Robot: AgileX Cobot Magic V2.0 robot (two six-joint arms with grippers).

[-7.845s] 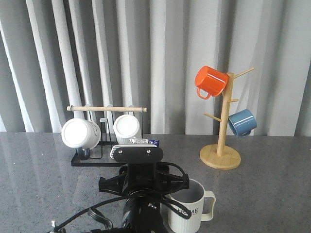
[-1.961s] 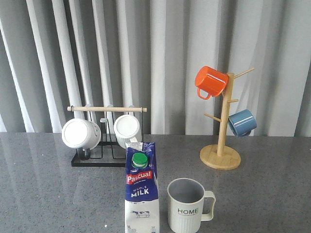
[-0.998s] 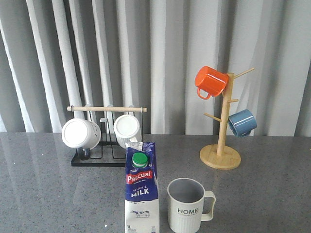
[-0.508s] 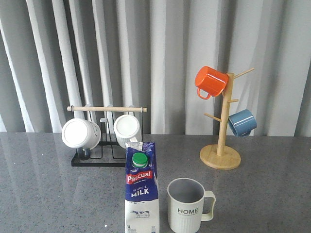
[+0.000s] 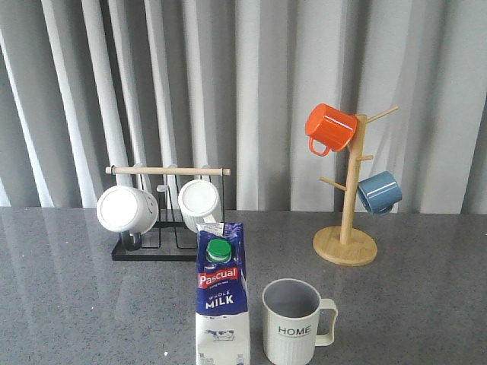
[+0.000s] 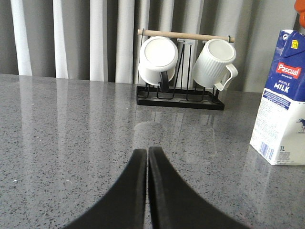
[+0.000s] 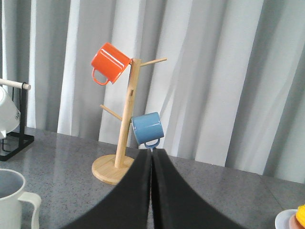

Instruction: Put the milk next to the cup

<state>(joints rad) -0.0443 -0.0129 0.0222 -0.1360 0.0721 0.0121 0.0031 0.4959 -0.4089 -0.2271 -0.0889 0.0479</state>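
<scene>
The milk [image 5: 221, 298], a blue and white carton with a green cap, stands upright at the front of the table, close beside the left of the cup [image 5: 292, 324], a ribbed mug marked "HOME". They stand apart by a small gap. The milk also shows in the left wrist view [image 6: 281, 105], and the cup's rim and handle in the right wrist view [image 7: 13, 200]. My left gripper [image 6: 147, 151] is shut and empty, low over the table, away from the milk. My right gripper [image 7: 152, 152] is shut and empty. Neither gripper shows in the front view.
A black rack [image 5: 152, 245] with two white mugs stands behind the milk. A wooden mug tree [image 5: 346, 228] with an orange mug [image 5: 329, 128] and a blue mug [image 5: 378, 192] stands at the back right. A white plate edge [image 7: 291, 220] shows in the right wrist view.
7.8 s ago an arm stood at the milk beside the cup, hiding the carton. It has since withdrawn from the front view. Nothing on the table has moved in the last two seconds.
</scene>
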